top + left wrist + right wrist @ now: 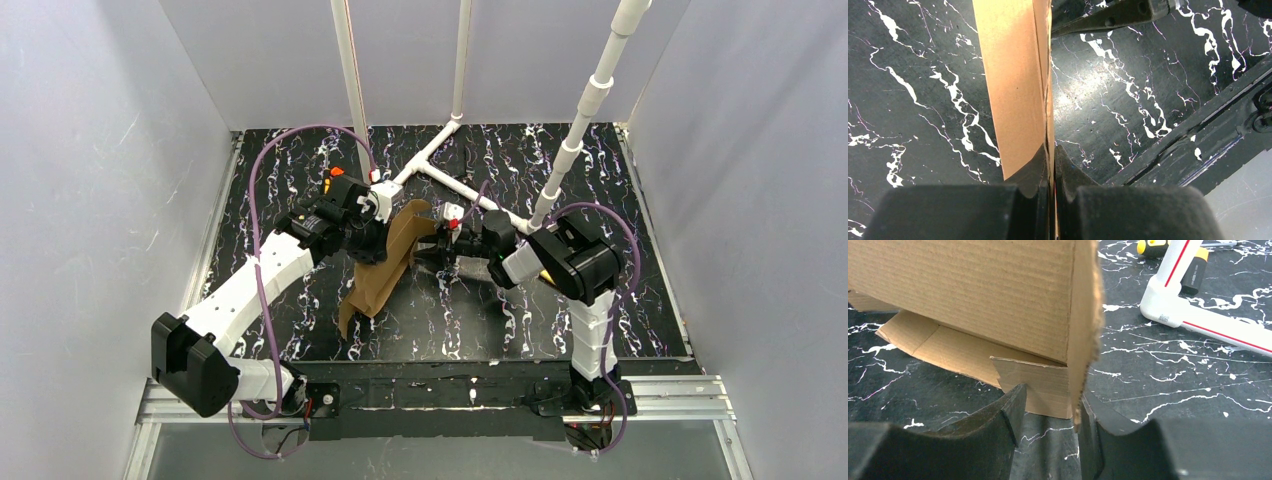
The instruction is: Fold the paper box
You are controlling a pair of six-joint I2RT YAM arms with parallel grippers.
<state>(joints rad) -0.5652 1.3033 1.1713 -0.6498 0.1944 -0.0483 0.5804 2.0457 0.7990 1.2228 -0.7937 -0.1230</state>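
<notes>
The paper box (pixel 385 265) is a brown corrugated cardboard sheet, partly folded and standing tilted on the black marbled table (pixel 560 320). My left gripper (pixel 372 238) is shut on its upper edge. In the left wrist view the fingers (pixel 1040 165) pinch a thin cardboard edge, and the panel (pixel 1015 85) runs away from them. My right gripper (pixel 440 255) is at the sheet's right side. In the right wrist view it stands open (pixel 1050 400); an upright panel edge (pixel 1083 340) sits between the jaws against the right finger (pixel 1090 430), with a gap to the left finger. A lower flap (pixel 948 347) lies on the table.
A white pipe frame (pixel 455 180) stands on the table behind the box, and one leg of it (pixel 1208 325) lies right of my right gripper. A yellow-and-black screwdriver (pixel 1153 246) lies beside it. Grey walls close three sides. A metal rail (pixel 450 395) runs along the near edge.
</notes>
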